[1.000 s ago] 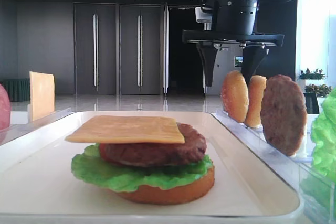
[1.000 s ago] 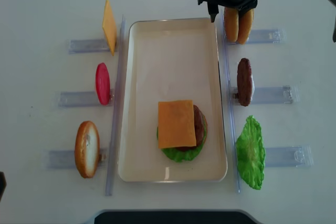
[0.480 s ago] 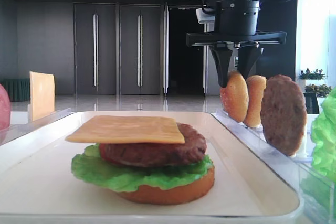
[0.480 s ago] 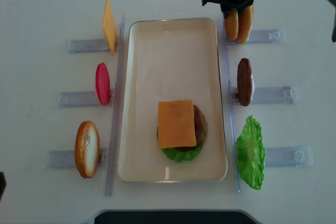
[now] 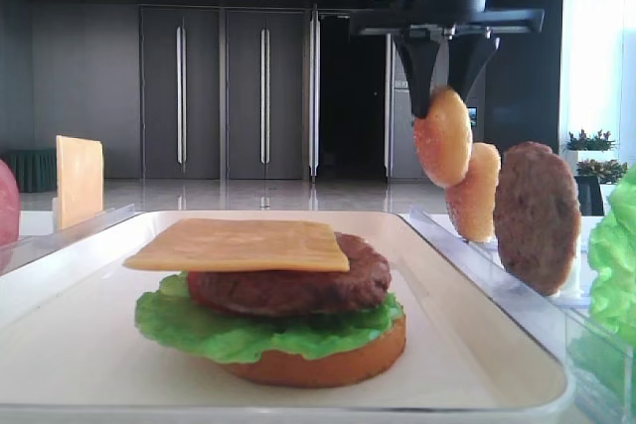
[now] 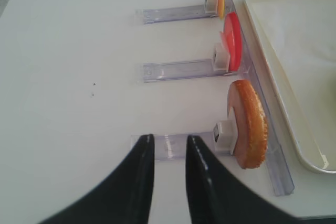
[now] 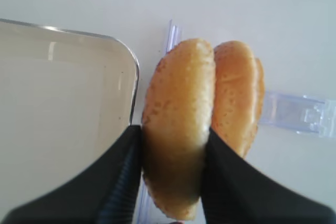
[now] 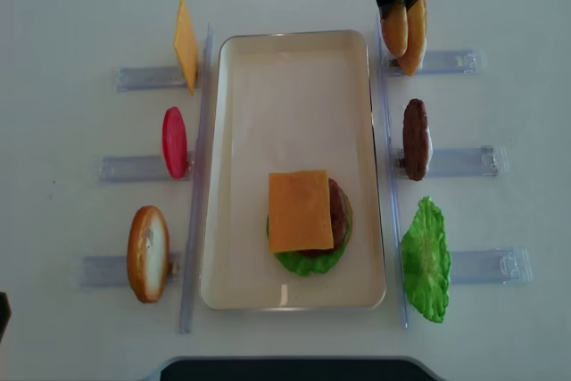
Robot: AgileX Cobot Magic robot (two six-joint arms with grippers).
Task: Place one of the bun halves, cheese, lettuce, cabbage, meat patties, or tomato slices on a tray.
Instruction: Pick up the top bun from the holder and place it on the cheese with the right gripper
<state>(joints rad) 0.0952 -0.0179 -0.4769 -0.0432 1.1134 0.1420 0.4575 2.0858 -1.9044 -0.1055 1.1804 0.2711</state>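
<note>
My right gripper (image 5: 443, 104) (image 8: 394, 8) is shut on a sesame bun half (image 5: 442, 136) (image 7: 178, 124), held on edge above its clear rack at the tray's far right corner. A second bun half (image 5: 474, 193) (image 8: 415, 40) stays in that rack, touching the held one. The white tray (image 8: 294, 36) (image 7: 63, 103) carries a stack of bottom bun, lettuce (image 5: 199, 330), meat patty (image 5: 298, 285) and cheese (image 8: 300, 210). Over the near left rack, my left gripper (image 6: 169, 139) hangs with its fingers narrowly apart and nothing between them.
Left of the tray, racks hold a cheese slice (image 8: 185, 45), a tomato slice (image 8: 174, 142) and a bun (image 8: 147, 253) (image 6: 247, 124). Right of it stand a patty (image 8: 415, 138) and a lettuce leaf (image 8: 426, 258). Long clear rails run along both tray sides.
The right gripper shut on the nearer bun half and lifted it up out of the rack. The left arm has not moved.
</note>
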